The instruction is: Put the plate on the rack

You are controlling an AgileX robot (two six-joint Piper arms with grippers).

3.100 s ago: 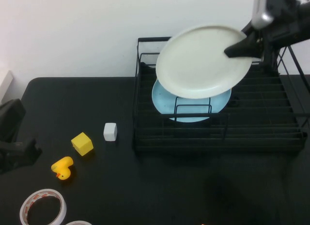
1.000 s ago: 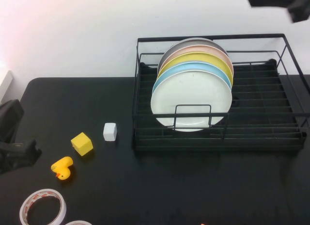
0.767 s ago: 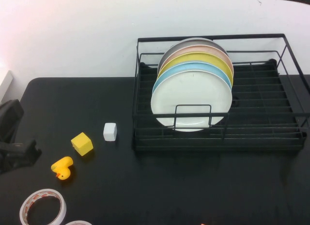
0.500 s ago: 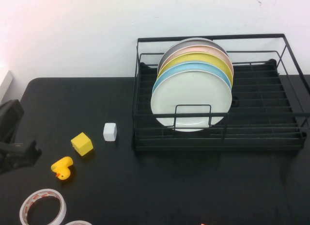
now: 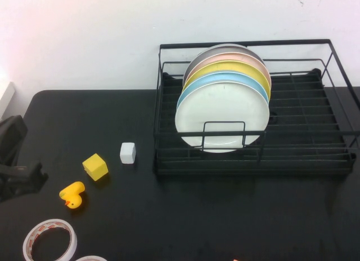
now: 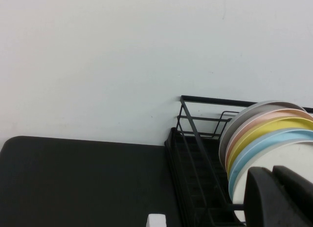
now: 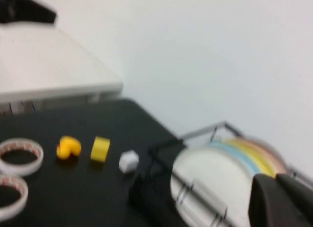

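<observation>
White plate [image 5: 221, 117] standing on edge in rack [image 5: 337, 160], front of the row, leaning against light blue plate [image 5: 224, 77]; yellow plate [image 5: 228, 66], pink and grey plates stacked behind. Lower edge seated in the slotted base, behind the small wire loop on the front rail. No contact with any tool.

Change over the last few seconds: earlier carried above the rack in the right tool, tilted; then already seated, with the right arm pulling up and away at the top right corner of the high view. Now gone from the high view altogether. Plate unmoved in the last second, so seating looks stable.

Right tool [image 7: 282, 201]: seen only in its own wrist view, well clear of the rack and looking down across it; fingers clenched, nothing between them.

Left tool [image 6: 277, 197]: parked at the near left edge of the table [image 5: 112, 227], also visible there in the high view; clenched, holding nothing.

Bystanders left of the rack, apart from it: white cube [image 5: 128, 153], yellow cube [image 5: 95, 166], rubber duck [image 5: 72, 194], tape roll [image 5: 49, 241].

Judgement: placement done, release done, retreat nearly complete. Nothing left but for the right arm to settle.
</observation>
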